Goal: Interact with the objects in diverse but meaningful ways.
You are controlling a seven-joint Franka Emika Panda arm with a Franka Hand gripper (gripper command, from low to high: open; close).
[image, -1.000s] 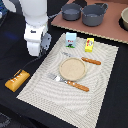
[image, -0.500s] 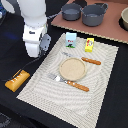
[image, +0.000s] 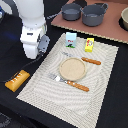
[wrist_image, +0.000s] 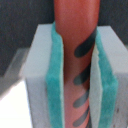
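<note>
In the wrist view my gripper (wrist_image: pixel 75 85) is shut on a red-brown toy sausage (wrist_image: pixel 75 30) with dark grill stripes, upright between the teal pads (wrist_image: pixel 54 85). In the exterior view the gripper (image: pixel 36 52) hangs over the near-left edge of the striped placemat (image: pixel 105 85); what it holds does not show there. An orange-handled knife (image: pixel 91 61) lies beside the tan plate (image: pixel 73 68). A white carton with green-blue sides (image: pixel 71 39) and a yellow box (image: pixel 89 45) stand at the mat's far edge. An orange-yellow ridged block (image: pixel 17 80) lies on the dark table at the exterior view's left.
An orange-handled fork (image: pixel 70 82) lies on the mat in front of the plate. Two grey pots (image: pixel 71 11) (image: pixel 94 14) stand on a brown board (image: pixel 112 30) at the back. A bowl (image: pixel 125 20) is cut off at the exterior view's right edge.
</note>
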